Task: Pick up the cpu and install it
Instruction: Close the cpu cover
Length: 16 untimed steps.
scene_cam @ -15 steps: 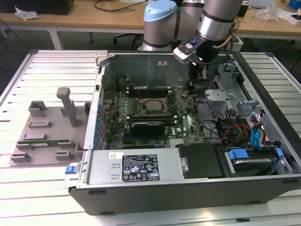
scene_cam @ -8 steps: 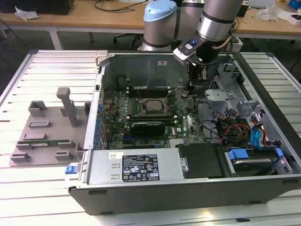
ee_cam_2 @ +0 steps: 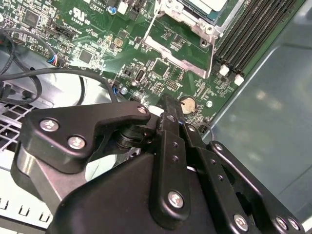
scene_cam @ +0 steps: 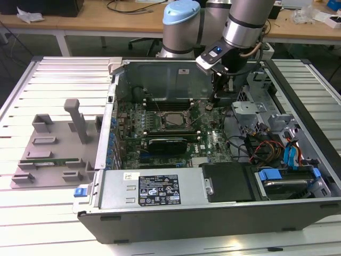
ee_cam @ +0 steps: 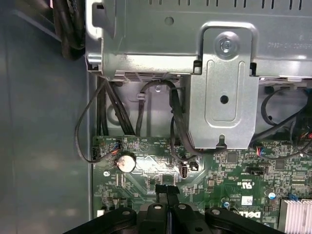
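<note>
Cpu (ee_cam_2: 208, 4) lies in the socket (ee_cam_2: 191, 22), near the gripper (ee_cam_2: 168, 104), which is closed and empty.

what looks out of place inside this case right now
Nothing looks spilled or broken. The socket's metal clamp frame is swung open beside the cpu, so the chip looks unlatched. The gripper sits off by the coin battery.
</note>
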### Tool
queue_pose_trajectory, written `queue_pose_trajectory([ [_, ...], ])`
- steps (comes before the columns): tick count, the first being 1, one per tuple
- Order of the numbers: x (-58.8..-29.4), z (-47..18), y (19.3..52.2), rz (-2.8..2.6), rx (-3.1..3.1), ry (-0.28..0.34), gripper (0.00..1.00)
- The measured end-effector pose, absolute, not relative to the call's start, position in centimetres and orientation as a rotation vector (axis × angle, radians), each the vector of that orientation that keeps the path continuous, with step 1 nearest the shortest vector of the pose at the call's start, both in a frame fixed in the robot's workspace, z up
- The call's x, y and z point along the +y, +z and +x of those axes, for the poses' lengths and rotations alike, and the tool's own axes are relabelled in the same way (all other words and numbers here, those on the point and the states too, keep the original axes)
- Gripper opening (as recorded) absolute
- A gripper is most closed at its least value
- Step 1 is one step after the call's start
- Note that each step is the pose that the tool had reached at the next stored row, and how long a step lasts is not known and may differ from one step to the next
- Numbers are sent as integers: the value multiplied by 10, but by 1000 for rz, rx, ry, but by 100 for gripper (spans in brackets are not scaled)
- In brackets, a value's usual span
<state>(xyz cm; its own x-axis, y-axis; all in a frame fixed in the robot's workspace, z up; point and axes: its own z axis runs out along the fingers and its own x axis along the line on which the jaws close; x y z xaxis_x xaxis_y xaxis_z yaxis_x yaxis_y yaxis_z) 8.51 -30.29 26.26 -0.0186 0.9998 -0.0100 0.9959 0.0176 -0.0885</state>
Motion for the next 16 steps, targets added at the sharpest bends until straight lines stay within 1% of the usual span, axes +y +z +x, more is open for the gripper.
queue_pose_trajectory([
  [16,-303,60,249,-2161,-2201,108,11],
])
